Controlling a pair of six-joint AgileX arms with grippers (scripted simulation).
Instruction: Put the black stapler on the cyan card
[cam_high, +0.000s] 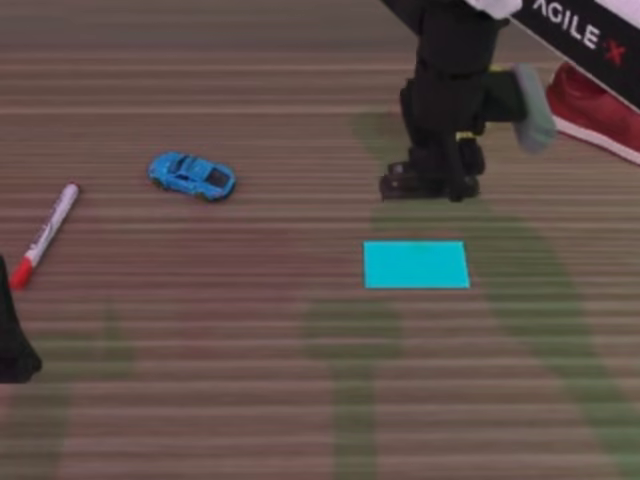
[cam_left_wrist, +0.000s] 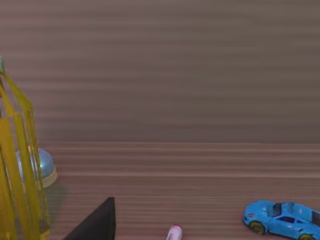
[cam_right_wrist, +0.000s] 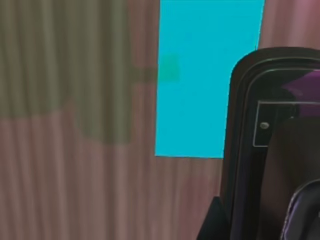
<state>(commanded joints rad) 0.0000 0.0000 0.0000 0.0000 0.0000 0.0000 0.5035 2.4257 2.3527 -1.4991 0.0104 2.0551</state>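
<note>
- The black stapler sits under the right hand, near the far edge of the cyan card, toward the table's right side.
- Judged from this, the step is carrying the stapler over the card. Bring it squarely above the card's middle, lower gently, and release only once it rests flat.
- The right hand appears to be closed on the stapler, which fills much of the right wrist view with the card beyond it.
- The left hand is parked at the table's left edge; I cannot tell how far open it is.
</note>
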